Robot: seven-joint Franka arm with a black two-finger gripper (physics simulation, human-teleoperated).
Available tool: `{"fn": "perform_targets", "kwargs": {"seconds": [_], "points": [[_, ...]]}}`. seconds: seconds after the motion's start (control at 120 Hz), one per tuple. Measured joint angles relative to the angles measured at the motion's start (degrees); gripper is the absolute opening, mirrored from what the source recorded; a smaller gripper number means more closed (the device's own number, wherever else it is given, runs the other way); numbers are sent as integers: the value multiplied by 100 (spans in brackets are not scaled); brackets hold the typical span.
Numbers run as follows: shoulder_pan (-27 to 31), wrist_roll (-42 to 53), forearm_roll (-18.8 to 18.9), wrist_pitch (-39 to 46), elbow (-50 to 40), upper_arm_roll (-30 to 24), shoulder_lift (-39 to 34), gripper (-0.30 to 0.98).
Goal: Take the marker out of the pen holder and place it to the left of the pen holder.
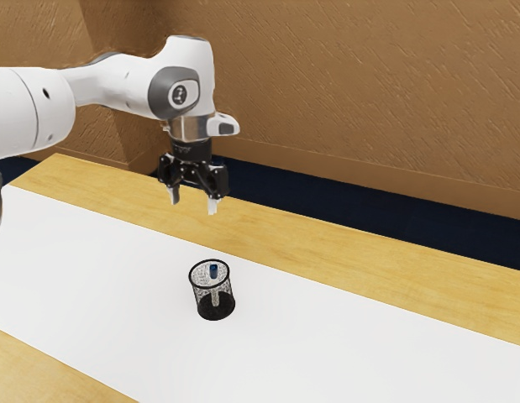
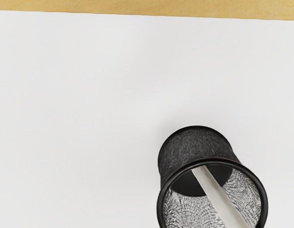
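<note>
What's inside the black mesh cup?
In the black mesh cup, there's one pale marker with a blue end, leaning. It covers part of the cup's bottom, so I can't tell what's beneath it.

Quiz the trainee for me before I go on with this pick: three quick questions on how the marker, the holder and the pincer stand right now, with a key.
1. Multiple choice. What colour is the upper end of the marker in the pen holder?
A) red
B) blue
C) yellow

2. True or false. The pincer is open and holds nothing.

3. Fill in the missing word. The pen holder stands on the ____ part of the table, not on the wood-coloured part.

Key: 1. B; 2. true; 3. white
</note>
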Motion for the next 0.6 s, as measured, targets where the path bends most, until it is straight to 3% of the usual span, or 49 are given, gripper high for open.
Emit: {"fn": "perform_targets", "kwargs": {"seconds": [0.175, 0.367, 0.6], "points": [[-20, -29, -1, 1625, -1908, -338, -935, 69], [-4, 9, 6, 2961, -2917, -614, -1436, 69], [-95, 83, 9, 3958, -4088, -727, -1995, 69]]}}
